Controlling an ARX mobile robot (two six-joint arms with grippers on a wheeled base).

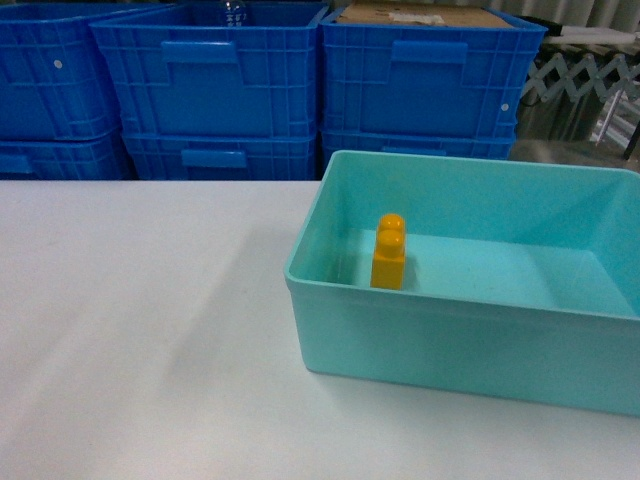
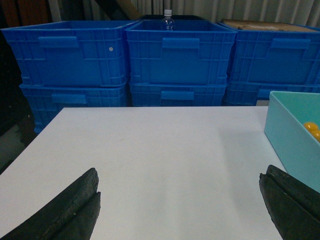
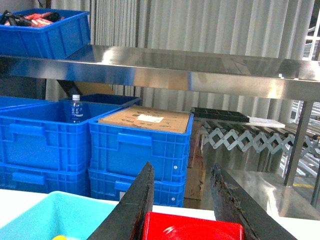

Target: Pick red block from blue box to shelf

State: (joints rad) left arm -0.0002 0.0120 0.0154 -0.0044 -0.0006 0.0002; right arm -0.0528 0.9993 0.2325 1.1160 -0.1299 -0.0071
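Spanning the right wrist view, the shelf (image 3: 200, 72) waits ahead with a blue crate on its left end. The white tabletop (image 1: 140, 320) carries the box (image 1: 450, 340), now holding only a yellow block (image 1: 389, 252). The red block is already out, seemingly pinched between the right gripper (image 3: 182, 210) fingers, though only its top shows. The left gripper (image 2: 180, 210) hangs spread wide and empty. Setting the red block on the shelf remains.
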